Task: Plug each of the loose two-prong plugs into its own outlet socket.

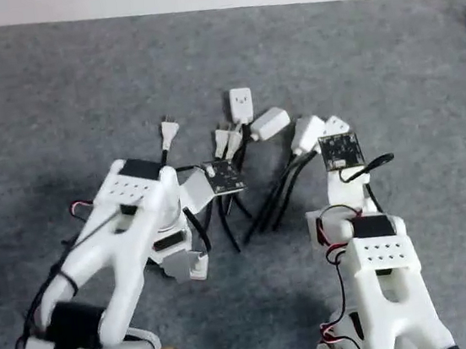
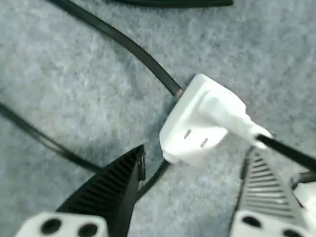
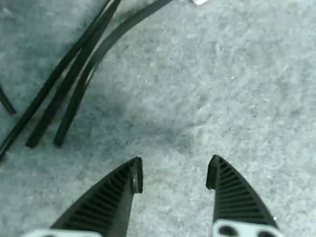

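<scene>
Twist risk: the white socket block [image 2: 197,123] lies at an angle to the left fingers [image 2: 118,187]. Closing on it as they stand would probably catch a corner and spin it on the table [image 2: 64,98].
Cord risk: a black cord [image 2: 291,154] runs close by the paler finger's tip. It could be pinched along with the block or drag it aside.
Mating risk: if the block turns, its two slots turn with it and the prongs would miss.
Left fingers: released and wide open, gripping nothing.
Socket block against the fingers: just ahead of the tips, in the gap's line. Its near corner is just beside the dark tip, and I cannot tell whether they touch.
Right fingers [image 3: 108,202]: released over bare table, black cords [image 3: 74,86] well apart.
Loose plug [image 1: 169,131]: on the table beyond the left arm, with more plugs and sockets clustered near it.
</scene>
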Available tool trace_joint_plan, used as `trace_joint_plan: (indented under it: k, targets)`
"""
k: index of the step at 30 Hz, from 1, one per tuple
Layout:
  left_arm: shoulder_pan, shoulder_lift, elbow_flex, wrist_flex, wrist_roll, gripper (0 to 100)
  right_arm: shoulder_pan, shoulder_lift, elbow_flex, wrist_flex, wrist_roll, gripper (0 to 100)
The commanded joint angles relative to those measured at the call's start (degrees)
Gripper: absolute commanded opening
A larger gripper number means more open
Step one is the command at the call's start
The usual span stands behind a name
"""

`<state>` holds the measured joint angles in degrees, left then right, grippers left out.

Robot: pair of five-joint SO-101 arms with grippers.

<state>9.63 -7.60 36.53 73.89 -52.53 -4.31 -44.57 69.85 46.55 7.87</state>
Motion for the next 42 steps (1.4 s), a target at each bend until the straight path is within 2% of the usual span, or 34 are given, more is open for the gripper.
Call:
trace_joint_plan:
  k: [1,10,17,26,29,34,42]
  targets:
    - [0.6,2.7,-2.2,-3.2,-0.3,33,0.7,-1.3,-0.1,-1.6,-0.1,21.7]
    - [0.6,6.4,-1.9,-3.3,-0.4,33,0.7,-1.3,-0.1,-1.6,-0.1,21.7]
    - [0.8,11.4,-2.2,-3.3,-0.5,22,0.7,-1.3,0.0,-1.6,-0.1,21.7]
    - [0.7,13.1,-5.3,-2.0,-0.3,2,0.5,-1.3,0.0,-1.6,-0.1,21.7]
    - [0.4,12.7,-5.3,-1.6,-0.2,1,0.5,-1.3,0.0,-1.6,-0.1,21.7]
    - [-5.0,12.8,-8.4,-1.2,1.8,0,0.5,-1.3,0.0,-1.6,-0.1,21.7]
    - [-17.1,13.1,-18.3,2.0,1.2,0,0.5,-1.3,0.0,-1.6,-0.1,21.7]
